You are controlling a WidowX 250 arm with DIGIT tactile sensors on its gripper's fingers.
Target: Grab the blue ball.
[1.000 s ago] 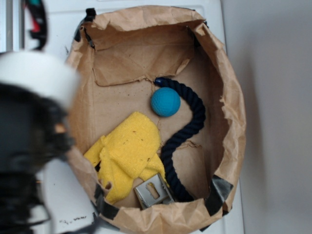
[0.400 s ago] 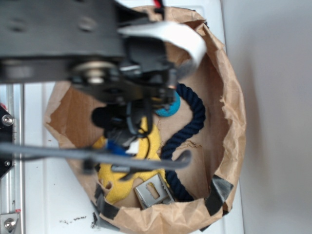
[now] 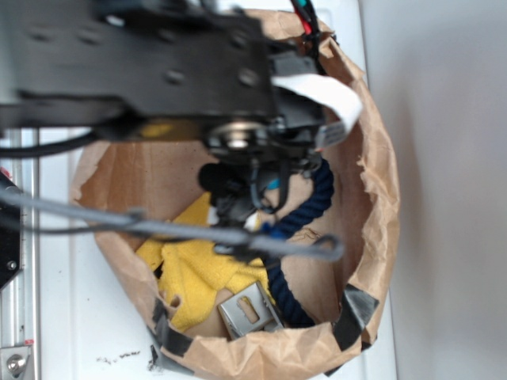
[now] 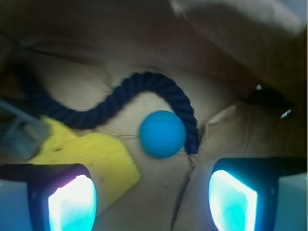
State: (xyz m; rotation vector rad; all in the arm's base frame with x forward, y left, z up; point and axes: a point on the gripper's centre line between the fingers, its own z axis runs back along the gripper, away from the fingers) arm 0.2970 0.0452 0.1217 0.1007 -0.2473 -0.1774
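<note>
The blue ball (image 4: 162, 134) is a small cyan sphere lying on the brown paper floor of the bag, touching the end of the dark navy rope (image 4: 120, 96). My gripper (image 4: 153, 202) hangs above the floor with its jaws wide open and nothing between them. The ball sits just ahead of the gap, apart from both fingers (image 4: 72, 202). In the exterior view my arm (image 3: 182, 79) covers the ball except for a cyan sliver (image 3: 273, 184).
A yellow cloth (image 3: 198, 269) lies left of the ball, reaching near my left finger. The rope (image 3: 313, 198) curves along the right side. A metal bracket (image 3: 249, 310) rests at the bag's front. Crumpled paper bag walls (image 3: 380, 206) ring everything.
My arm has swung in from the left over the bag and moved right, now hiding the ball in the exterior view. The ball, rope and cloth have not moved.
</note>
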